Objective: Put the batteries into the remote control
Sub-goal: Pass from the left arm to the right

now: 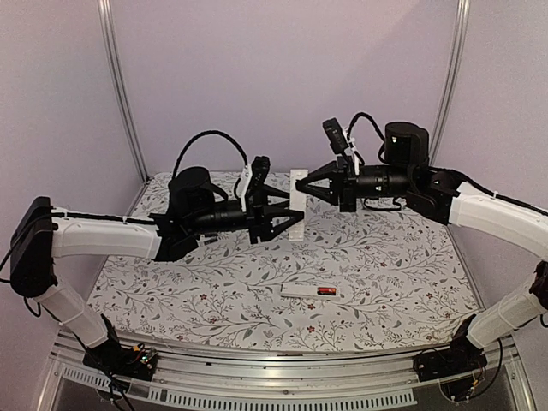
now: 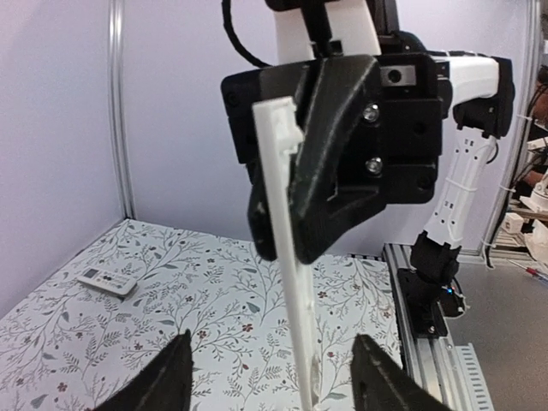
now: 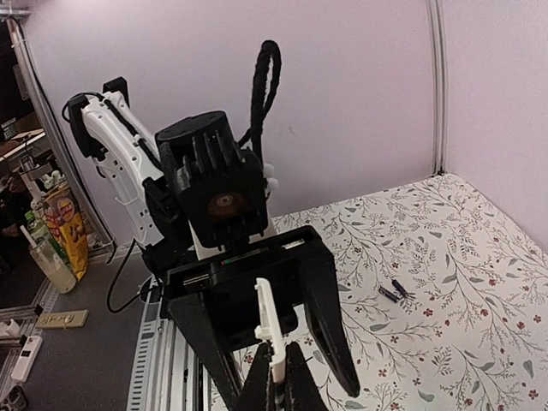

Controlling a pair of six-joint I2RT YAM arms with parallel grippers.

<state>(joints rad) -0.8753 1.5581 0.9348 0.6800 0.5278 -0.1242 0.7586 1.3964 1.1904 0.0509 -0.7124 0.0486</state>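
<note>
- The right gripper, nearest its wrist camera, was pressed together on a thin white panel. It held the panel upright in mid-air above the table.
- Whether this panel was the remote body or its cover could not be told.
- The left gripper was spread, one finger on either side of the panel's lower end and apparently clear of it.
- Judged step: the panel was being passed or re-posed between the arms, and loading was not yet complete.
- Next move, as judged: close the left gripper on the panel's lower end, then let go with the right gripper.
- A red-and-black battery lay at the right end of a white slim piece on the table. Whether it was seated or only alongside could not be told.
- Two loose batteries lay close together, well apart from that piece.
- Materials: the panel was rigid moulded plastic, notched at its top end. The fingers were matte black and angular. The cells were smooth cylinders, likely to roll. The floral table cover was flat and matte.
</note>
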